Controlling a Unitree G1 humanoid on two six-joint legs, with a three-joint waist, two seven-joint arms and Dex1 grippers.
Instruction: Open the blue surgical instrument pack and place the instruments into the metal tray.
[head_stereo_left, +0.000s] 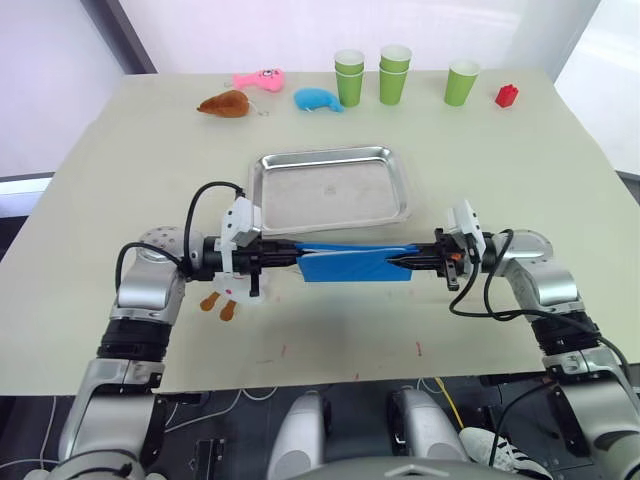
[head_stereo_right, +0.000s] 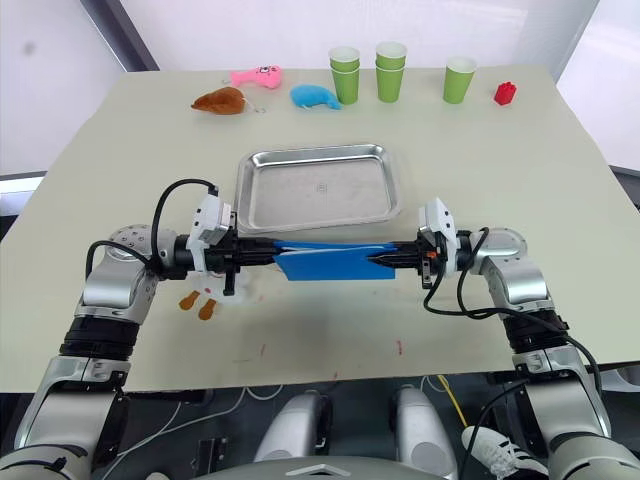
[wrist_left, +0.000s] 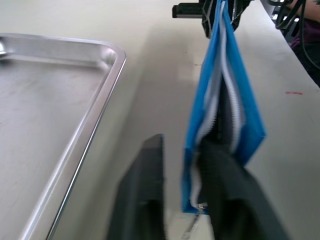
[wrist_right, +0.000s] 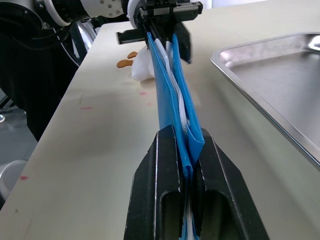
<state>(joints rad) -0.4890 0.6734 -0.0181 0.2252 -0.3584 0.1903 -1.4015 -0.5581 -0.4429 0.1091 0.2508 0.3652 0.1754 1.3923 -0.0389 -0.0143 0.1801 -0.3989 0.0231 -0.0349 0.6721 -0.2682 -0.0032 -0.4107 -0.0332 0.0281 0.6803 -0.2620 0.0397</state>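
The blue surgical instrument pack (head_stereo_left: 355, 263) stands on edge, stretched between my two grippers just in front of the metal tray (head_stereo_left: 330, 153). My right gripper (head_stereo_left: 412, 260) is shut on the pack's right end (wrist_right: 172, 100). My left gripper (head_stereo_left: 296, 255) is closing around the left end. There the pack (wrist_left: 220, 100) lies against one finger, and a gap shows beside the other finger (wrist_left: 142, 190). A white zipper line runs along the pack's upper edge, where the two flaps stand slightly apart. The instruments are hidden. Nothing lies in the tray.
At the table's far edge stand two stacks of green cups (head_stereo_left: 395, 73), a single green cup, a red block (head_stereo_left: 507, 95), and pink (head_stereo_left: 260, 78), brown (head_stereo_left: 226, 104) and blue (head_stereo_left: 318, 100) plush toys. A small white toy with orange feet (head_stereo_left: 225, 300) lies under my left wrist.
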